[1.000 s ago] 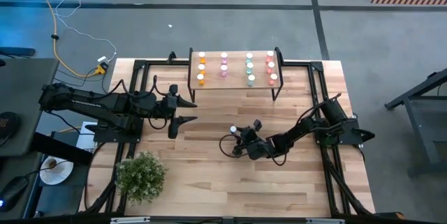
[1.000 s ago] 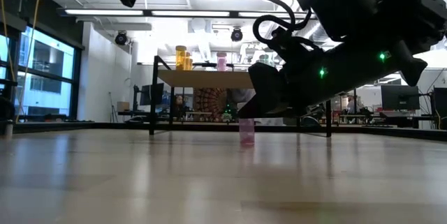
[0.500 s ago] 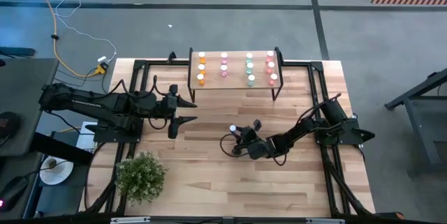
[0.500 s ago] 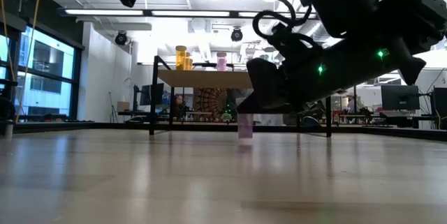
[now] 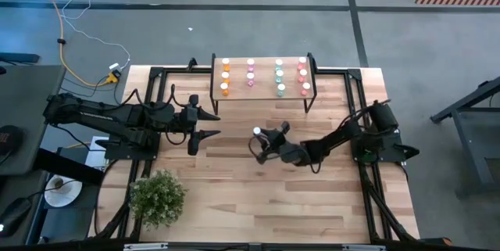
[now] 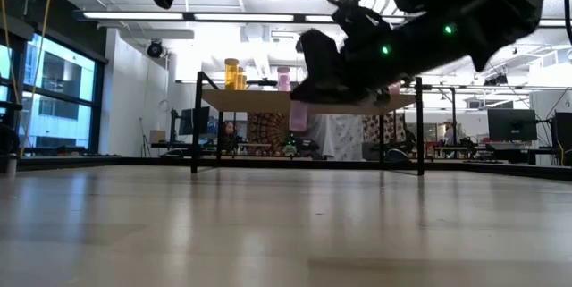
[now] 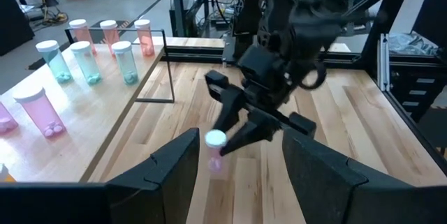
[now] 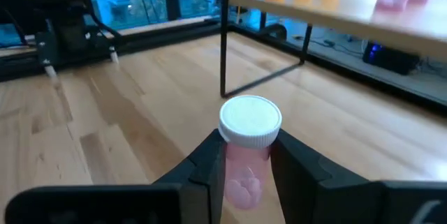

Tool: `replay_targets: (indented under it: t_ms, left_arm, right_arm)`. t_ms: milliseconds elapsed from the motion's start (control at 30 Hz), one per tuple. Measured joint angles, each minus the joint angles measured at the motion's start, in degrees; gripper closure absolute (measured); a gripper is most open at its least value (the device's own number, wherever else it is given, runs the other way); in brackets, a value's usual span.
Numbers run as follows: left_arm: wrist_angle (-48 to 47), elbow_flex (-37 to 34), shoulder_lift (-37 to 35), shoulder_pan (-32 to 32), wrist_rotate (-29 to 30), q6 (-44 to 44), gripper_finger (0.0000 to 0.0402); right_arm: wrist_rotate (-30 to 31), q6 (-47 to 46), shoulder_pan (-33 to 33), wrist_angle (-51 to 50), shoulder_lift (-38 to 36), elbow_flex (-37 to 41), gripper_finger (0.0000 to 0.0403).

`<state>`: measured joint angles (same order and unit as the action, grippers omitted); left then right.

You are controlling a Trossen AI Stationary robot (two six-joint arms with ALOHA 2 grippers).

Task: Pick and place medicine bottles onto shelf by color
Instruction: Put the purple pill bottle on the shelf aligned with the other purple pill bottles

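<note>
A: Pink-bodied plastic medicine bottle with a white screw cap: what is gripping it?

B: The right gripper is clamping it between its two dark fingers, which are pressing on both sides of the body just below the cap. The bottle is hanging upright, clear of the light-wood tabletop, as the low view shows.

A: Which step is in hand?

B: By my reading, the carry. The pick looks complete and the bottle is in the air between the table's middle and the small light-wood shelf on thin black metal legs.

A: What is the next move calling for?

B: The shelf top is already holding four colour columns: orange, pink, teal-green and red. The pink column is sitting second from the left in the high view. The gripper is needing more height to clear the shelf edge, then a forward reach to a free spot in that column, without knocking the neighbours.

A: How is the right arm posing?

B: It is stretching low from its base at the table's right side toward the centre, wrist roughly level.

A: And the other arm?

B: The left gripper is waiting over the table's left part, fingers spread and holding nothing.
</note>
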<state>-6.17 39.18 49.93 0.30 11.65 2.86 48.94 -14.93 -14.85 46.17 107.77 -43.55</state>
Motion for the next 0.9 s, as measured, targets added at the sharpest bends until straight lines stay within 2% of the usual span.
replay_targets:
  t_ms: [267, 433, 567, 900]
  left_arm:
    - [0.00, 0.00, -0.02, 0.00, -0.51, -0.05, 0.0204]
    - [0.02, 0.00, -0.02, 0.00, -0.56, -0.05, 0.0204]
    - [0.00, 0.00, -0.02, 0.00, -0.57, -0.05, 0.0204]
    - [0.00, 0.00, -0.02, 0.00, -0.66, -0.05, 0.0204]
  right_arm:
    - [-6.41, 9.09, 5.07, -0.80, -3.88, -2.59, 0.0315]
    - [-11.07, 13.04, 8.83, -7.80, -4.05, -8.76, 0.0315]
    - [-11.06, 12.68, 11.40, -14.19, -4.03, -12.79, 0.0315]
    - [-12.01, 14.98, 13.79, -12.99, -5.67, -14.16, 0.0315]
